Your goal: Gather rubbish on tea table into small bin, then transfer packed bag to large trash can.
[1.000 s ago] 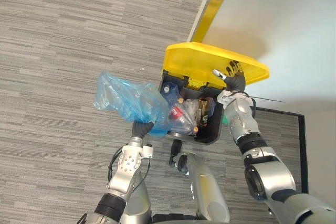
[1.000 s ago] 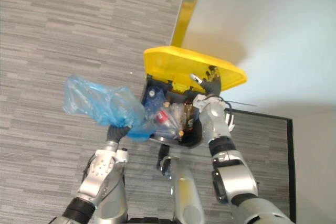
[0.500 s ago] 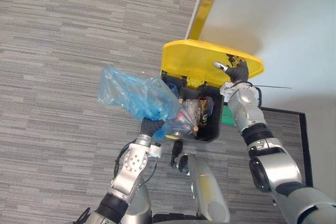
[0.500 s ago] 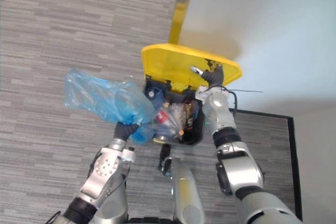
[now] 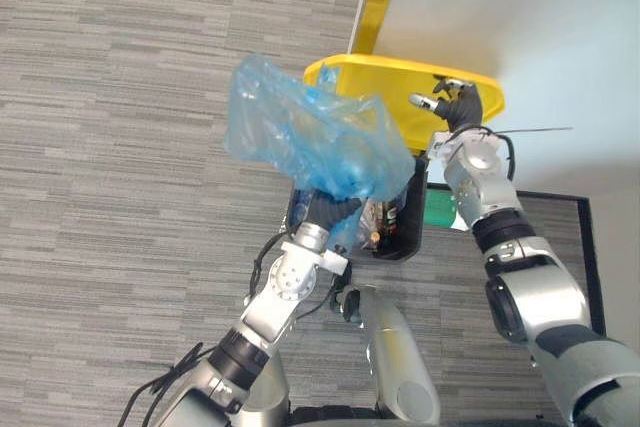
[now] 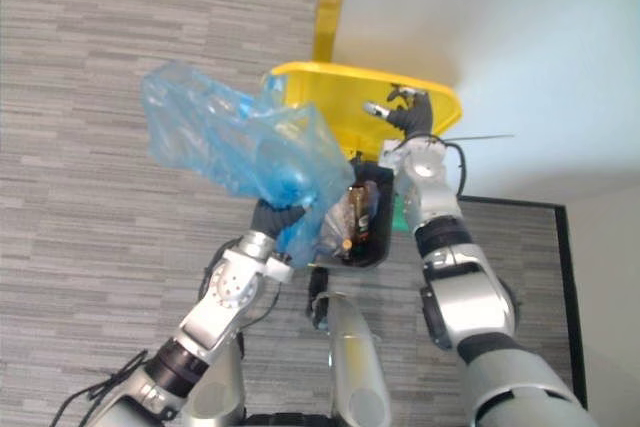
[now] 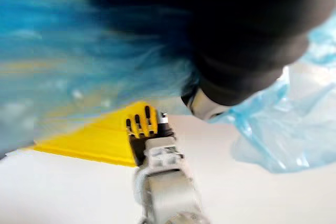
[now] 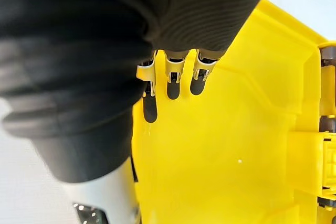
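Blue bag [image 5: 310,132] has risen, clenched in left robot hand [image 5: 336,211]; flat-fingered right robot hand [image 5: 462,105] props yellow lid [image 5: 415,74].

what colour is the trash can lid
Bright yellow lid; clearest in the right wrist view.

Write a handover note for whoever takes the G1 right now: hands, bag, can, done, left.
Left hand: shut on the bunched end of the blue rubbish bag, holding it up at the can's opening.
Right hand: open, straight fingers propping up the yellow lid.
Large trash can: black, lid up, with bottles and other rubbish inside.
Done: the bag is packed and at the can, and the lid is open.
Left: lower the bag in, release it, pull the hand clear, let the lid down.
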`<state>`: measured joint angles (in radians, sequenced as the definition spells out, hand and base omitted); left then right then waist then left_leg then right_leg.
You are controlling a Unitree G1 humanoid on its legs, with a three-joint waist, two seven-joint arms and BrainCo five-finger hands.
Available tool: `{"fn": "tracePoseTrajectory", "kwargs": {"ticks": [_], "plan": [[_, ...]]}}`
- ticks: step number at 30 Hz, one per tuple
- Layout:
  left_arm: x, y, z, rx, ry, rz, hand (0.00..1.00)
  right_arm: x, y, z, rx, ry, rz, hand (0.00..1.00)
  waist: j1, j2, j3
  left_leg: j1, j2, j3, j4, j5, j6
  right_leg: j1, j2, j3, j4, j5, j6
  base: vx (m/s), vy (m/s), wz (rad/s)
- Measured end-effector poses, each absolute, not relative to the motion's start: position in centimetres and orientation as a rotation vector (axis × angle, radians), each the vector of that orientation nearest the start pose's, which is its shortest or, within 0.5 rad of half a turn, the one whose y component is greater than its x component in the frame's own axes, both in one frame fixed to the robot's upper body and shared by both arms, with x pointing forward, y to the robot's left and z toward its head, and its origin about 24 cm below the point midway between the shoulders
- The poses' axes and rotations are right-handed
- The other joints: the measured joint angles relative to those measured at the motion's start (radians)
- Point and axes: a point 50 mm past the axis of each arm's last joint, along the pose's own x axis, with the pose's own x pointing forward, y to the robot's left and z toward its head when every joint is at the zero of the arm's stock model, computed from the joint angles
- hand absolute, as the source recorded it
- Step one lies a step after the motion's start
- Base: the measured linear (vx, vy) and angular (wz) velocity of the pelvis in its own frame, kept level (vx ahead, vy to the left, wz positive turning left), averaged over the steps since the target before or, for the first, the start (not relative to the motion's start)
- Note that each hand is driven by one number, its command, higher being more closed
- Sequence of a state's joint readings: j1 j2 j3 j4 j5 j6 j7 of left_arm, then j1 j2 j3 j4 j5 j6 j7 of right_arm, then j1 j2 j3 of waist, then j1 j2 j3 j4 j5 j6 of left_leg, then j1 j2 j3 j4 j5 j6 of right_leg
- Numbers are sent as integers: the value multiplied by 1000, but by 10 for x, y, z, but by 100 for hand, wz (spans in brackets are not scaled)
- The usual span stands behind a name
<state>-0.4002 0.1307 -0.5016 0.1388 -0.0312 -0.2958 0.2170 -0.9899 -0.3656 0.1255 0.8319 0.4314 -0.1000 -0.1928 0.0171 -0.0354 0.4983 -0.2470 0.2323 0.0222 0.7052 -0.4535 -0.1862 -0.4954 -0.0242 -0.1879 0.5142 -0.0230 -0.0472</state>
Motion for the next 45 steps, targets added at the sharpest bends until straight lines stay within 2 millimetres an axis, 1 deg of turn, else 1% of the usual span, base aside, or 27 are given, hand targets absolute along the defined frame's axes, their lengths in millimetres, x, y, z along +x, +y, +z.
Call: {"fn": "tracePoseTrajectory", "kwargs": {"ticks": [1,3,5,6,8,11,15,16,19,24,26,28,29,30,31,34,37,39,41,43,44,45], "plan": [[286,40,122,112,-500,-382,100,408,-182,198,22,-243,-124,0,-4,0,0,-4,0,2,0,0,0,-6,0,2,0,-1,2,-22,18,-8],[294,40,125,130,-502,-369,100,409,-179,213,22,-282,-115,0,-9,0,0,-34,-3,15,2,1,2,-42,1,14,-3,7,7,-25,11,-14],[304,40,126,164,-485,-353,100,410,-180,224,16,-309,-113,0,-12,0,11,-42,2,22,1,3,0,-51,9,19,-12,18,2,-3,3,-12],[308,40,126,190,-477,-350,100,410,-182,227,6,-316,-113,0,-14,0,19,-44,3,21,1,4,0,-51,10,17,-12,23,-6,7,5,-5],[316,41,127,220,-466,-334,100,410,-184,230,-9,-324,-108,0,-18,0,21,-55,3,26,1,4,-1,-65,10,19,-10,28,-10,0,0,0],[329,46,124,266,-428,-300,100,410,-178,237,-26,-340,-87,0,-34,-1,25,-64,5,25,2,5,-1,-70,12,18,-15,31,-8,0,0,0],[346,53,125,322,-388,-253,100,411,-175,256,-26,-389,-82,0,-38,-4,28,-104,8,34,13,4,0,-107,18,26,-27,41,-1,-6,13,-9],[350,56,123,335,-369,-240,100,410,-174,261,-25,-402,-77,0,-37,-6,35,-105,14,40,13,4,0,-107,25,30,-34,49,-6,2,10,-12],[355,58,120,362,-340,-229,100,408,-170,268,-22,-438,-64,0,-44,-7,38,-124,15,42,14,4,-1,-126,25,31,-34,51,-7,2,3,-3],[369,59,131,416,-339,-208,100,408,-165,280,-19,-471,-49,0,-56,-12,46,-170,18,46,18,5,-1,-173,26,31,-34,51,-4,0,0,0],[374,63,132,436,-321,-186,100,407,-161,290,-22,-494,-36,0,-63,-16,48,-184,19,50,18,5,-2,-188,27,32,-33,56,-10,32,-7,-3],[377,65,131,464,-307,-179,100,406,-156,295,-33,-511,-21,0,-72,-20,50,-190,20,52,17,5,-2,-198,27,33,-28,58,-14,45,-1,-3],[379,66,132,487,-306,-177,100,404,-149,300,-43,-535,4,0,-79,-27,53,-198,20,53,17,5,-2,-206,27,34,-27,59,-14,45,0,-1],[381,65,132,504,-304,-179,100,403,-146,301,-41,-544,15,0,-84,-28,54,-206,21,52,18,5,-2,-212,27,33,-27,59,-15,39,0,-2],[382,65,133,520,-302,-181,100,401,-142,303,-39,-556,29,0,-84,-31,55,-210,21,53,20,5,-2,-219,26,35,-24,59,-15,33,-1,0],[386,64,135,581,-303,-185,100,393,-123,312,-65,-618,110,0,-90,-32,56,-246,24,53,38,4,-2,-249,26,34,-17,59,-15,0,0,0],[388,62,138,620,-307,-182,100,381,-100,322,-67,-688,203,0,-91,-43,60,-285,37,56,58,2,-6,-280,31,29,-15,62,-18,0,0,0],[387,58,139,629,-310,-184,100,370,-81,329,-55,-744,278,0,-88,-47,59,-316,56,65,76,-1,-11,-308,38,26,-13,66,-21,-6,-27,-7],[387,55,138,633,-306,-183,100,360,-66,333,-34,-786,337,0,-89,-49,60,-335,72,81,85,-1,-12,-327,40,25,-10,68,-24,6,-25,-5],[386,50,139,619,-302,-177,100,353,-59,338,-21,-817,367,0,-90,-50,60,-347,93,105,92,-1,-13,-342,40,25,-5,68,-24,7,-5,-2],[386,49,138,618,-292,-170,0,351,-55,338,-14,-825,383,0,-90,-50,60,-351,103,117,99,-1,-16,-347,40,24,1,68,-24,12,-2,-5],[386,49,137,619,-286,-165,0,350,-53,338,-10,-824,389,0,-91,-51,60,-350,106,120,101,-2,-17,-347,40,23,3,68,-24,3,14,-6]]}}
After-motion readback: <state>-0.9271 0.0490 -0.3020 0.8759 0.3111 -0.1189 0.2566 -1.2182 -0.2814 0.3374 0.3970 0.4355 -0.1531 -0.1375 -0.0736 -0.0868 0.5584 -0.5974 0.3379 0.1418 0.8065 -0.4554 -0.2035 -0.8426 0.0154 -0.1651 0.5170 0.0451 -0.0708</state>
